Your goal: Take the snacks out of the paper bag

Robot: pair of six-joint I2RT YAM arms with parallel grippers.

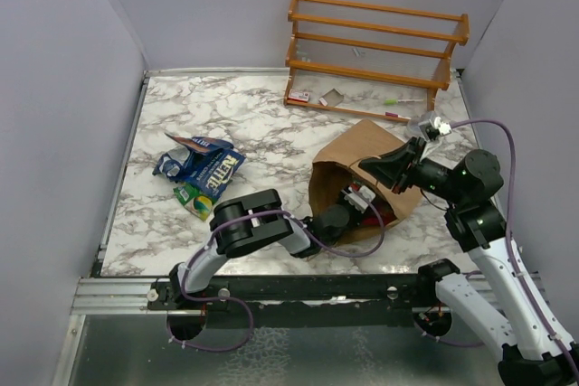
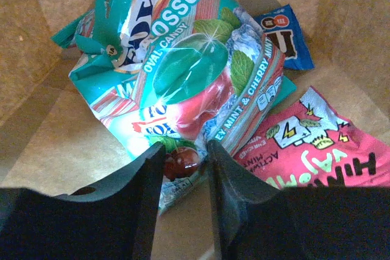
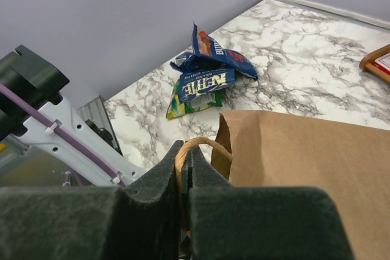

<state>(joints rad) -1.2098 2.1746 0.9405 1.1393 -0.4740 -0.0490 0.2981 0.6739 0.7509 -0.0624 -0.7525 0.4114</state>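
Right, the left tool [image 2: 184,156] is deep in the bag [image 1: 362,146], which lies on its side on the counter [image 1: 262,115], mouth toward my arms; the teal packet [image 2: 183,71] sits straight ahead of that tool on the bag's lower wall, its near end lying in the gap between the jaws; its long axis runs away from the tool and a little to the left in the wrist view, so roughly in line with my reach. The jaws are half spread, one either side of that near end; I cannot tell whether the pads press the foil yet. A pink packet [image 2: 323,150] lies just to the right of the teal one, and a small blue packet [image 2: 286,35] sits farther in, behind both. The left arm is plainly the nearer; the right tool [image 3: 184,150] is pressed together on the string handle [image 3: 201,142], holding the mouth up. Three packets are out on the counter, well to the left: two blue ones [image 1: 208,164] and a green one [image 1: 192,198] touching them. My judgement: close on the teal end, then draw back along its length.
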